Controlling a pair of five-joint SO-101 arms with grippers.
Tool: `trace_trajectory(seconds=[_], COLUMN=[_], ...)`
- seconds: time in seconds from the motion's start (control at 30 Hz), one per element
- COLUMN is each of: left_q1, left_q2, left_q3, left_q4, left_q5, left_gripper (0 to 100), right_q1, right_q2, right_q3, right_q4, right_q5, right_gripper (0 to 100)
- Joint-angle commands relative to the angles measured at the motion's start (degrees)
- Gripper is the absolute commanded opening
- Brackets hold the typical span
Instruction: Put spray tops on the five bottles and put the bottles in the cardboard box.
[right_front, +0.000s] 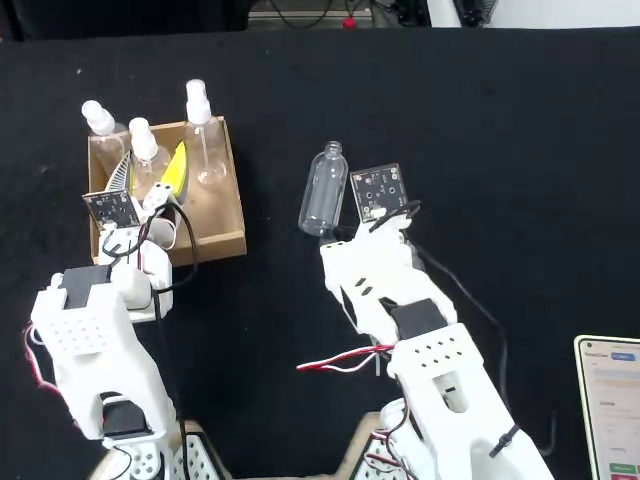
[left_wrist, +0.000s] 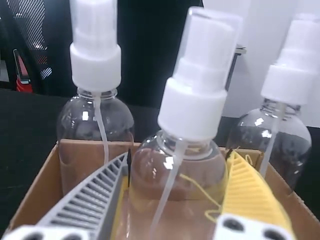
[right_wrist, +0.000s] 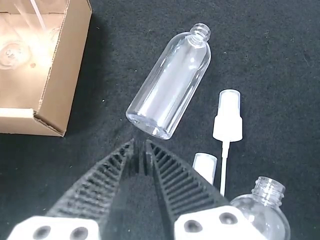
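Note:
Three clear bottles with white spray tops stand in the cardboard box (right_front: 222, 222) at the left: one at the far left (right_front: 101, 138), one in the middle (right_front: 148, 158), one at the right (right_front: 203, 132). My left gripper (left_wrist: 177, 200) is over the box, its grey finger (left_wrist: 87, 200) and yellow finger (left_wrist: 250, 192) pressed against the sides of the middle bottle (left_wrist: 175, 200). A topless bottle (right_wrist: 170, 85) lies on the table just beyond my right gripper (right_wrist: 139, 148), whose black fingers are shut on nothing. A loose spray top (right_wrist: 227, 122) lies beside it.
Another topless bottle (right_wrist: 262, 210) and a small white cap (right_wrist: 204, 165) sit close to the right arm. The box corner (right_wrist: 50, 85) lies to one side of the lying bottle. A phone (right_front: 610, 410) lies at the table's right edge. The table is covered in black cloth.

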Motion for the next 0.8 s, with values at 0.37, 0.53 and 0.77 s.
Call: trace_trajectory(seconds=[0.37,0.53,0.77], left_q1=[-0.7,-0.9,-0.5], left_q2=[-20.7,-20.8,-21.0], left_q3=[4.1,4.4,7.1], left_q4=[22.7,22.7,22.5], left_q5=[4.5,4.5,4.5], left_gripper=[29,29,29], right_q1=[-0.4,-0.4,-0.4], right_q2=[-1.3,-1.3,-1.3], right_q3=[-0.3,-0.3,-0.3], right_q4=[-1.7,-1.6,-1.6], right_q5=[0.5,0.5,0.5], right_gripper=[1.8,1.8,1.8])
